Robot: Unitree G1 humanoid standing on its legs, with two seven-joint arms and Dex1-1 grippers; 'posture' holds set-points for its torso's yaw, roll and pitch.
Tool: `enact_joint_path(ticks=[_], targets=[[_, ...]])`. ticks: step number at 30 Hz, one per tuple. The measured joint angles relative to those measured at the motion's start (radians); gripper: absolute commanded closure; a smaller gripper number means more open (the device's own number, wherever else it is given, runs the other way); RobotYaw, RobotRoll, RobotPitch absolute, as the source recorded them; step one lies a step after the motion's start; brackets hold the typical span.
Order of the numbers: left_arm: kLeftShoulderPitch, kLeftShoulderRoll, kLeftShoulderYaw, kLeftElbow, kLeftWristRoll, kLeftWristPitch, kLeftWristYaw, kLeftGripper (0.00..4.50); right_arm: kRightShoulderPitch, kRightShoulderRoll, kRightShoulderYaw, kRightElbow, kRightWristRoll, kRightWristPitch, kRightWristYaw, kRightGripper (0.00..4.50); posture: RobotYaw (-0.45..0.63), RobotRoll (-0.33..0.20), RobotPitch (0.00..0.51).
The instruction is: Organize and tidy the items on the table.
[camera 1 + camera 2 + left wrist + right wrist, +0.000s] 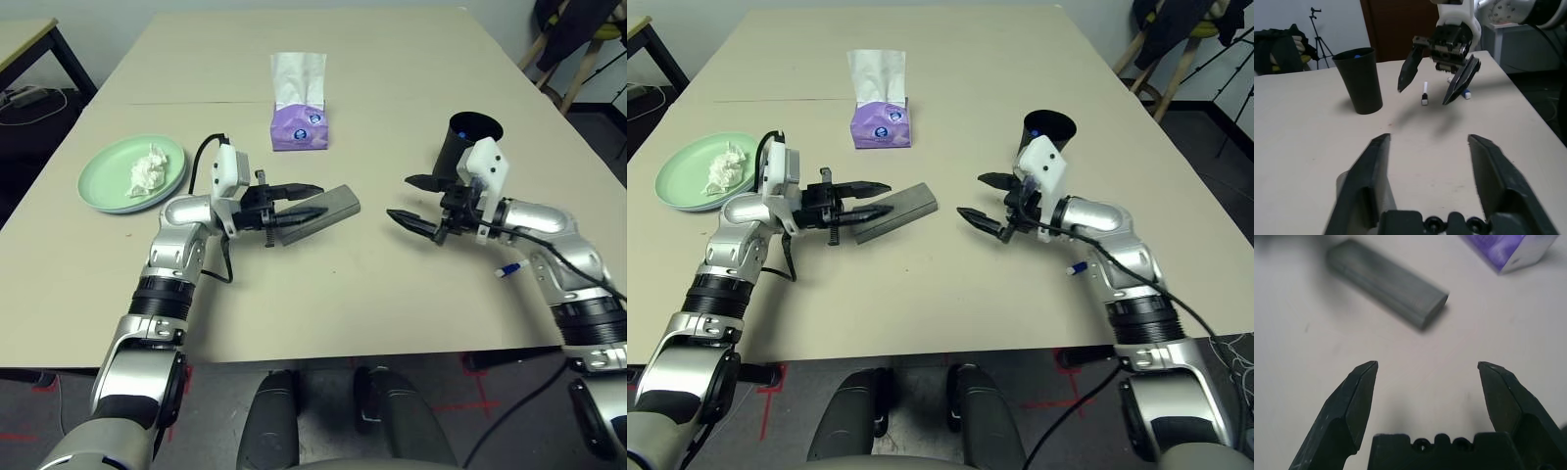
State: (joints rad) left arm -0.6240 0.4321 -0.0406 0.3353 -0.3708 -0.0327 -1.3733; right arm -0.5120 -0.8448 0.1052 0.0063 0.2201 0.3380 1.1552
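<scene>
We take the grey glasses case (328,209) as our landmark; it lies flat near the middle of the table (392,88), closed and untouched by any finger we can see.

Nearest us, to the left and right of the case, our two grippers hang above the tabletop. The left gripper (306,201) sits at the case's left end, fingers pointing along it, jaws partly open and holding nothing. The right gripper (412,203) hovers well to the right of the case, pointing toward it, jaws wide and empty.

Further right of the case, near our right forearm, a small pen (508,269) with a blue tip lies on the table; the left wrist view shows a second pen (1424,93) close by.

Beyond the right gripper stands the black cup (468,143), upright. Well left of the case is the pale green plate (113,176) with the crumpled tissue (147,168) on it. Behind the case stands the purple tissue box (298,127).

We judge the case is dealt with and that we are between steps. Next we would likely send the right gripper to the loose pens and drop them into the cup, which calls for a narrow, careful pinch.
</scene>
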Motion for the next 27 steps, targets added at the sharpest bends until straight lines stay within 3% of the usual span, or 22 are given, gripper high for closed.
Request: enact_joint_path(ticks=[1,5,17,27], targets=[[0.006,-0.001,-0.005,-0.007,0.0,0.01,-0.001,0.1,0.0,-0.055,0.024,0.0,-0.027,-0.018,0.044,0.0,0.06,0.0,0.151],[0.018,-0.002,-0.02,-0.014,0.0,0.044,0.001,0.04,-0.012,-0.153,0.112,0.05,-0.133,-0.113,0.153,0.0,0.06,0.0,0.16],[0.074,-0.015,-0.03,-0.046,0.017,0.05,0.076,0.04,-0.241,-0.163,0.294,0.397,-0.45,-0.554,0.289,0.0,0.09,0.0,0.182],[0.088,-0.006,-0.032,-0.086,0.017,0.06,0.098,0.04,-0.264,-0.163,0.314,0.412,-0.493,-0.662,0.356,0.0,0.09,0.0,0.188]])
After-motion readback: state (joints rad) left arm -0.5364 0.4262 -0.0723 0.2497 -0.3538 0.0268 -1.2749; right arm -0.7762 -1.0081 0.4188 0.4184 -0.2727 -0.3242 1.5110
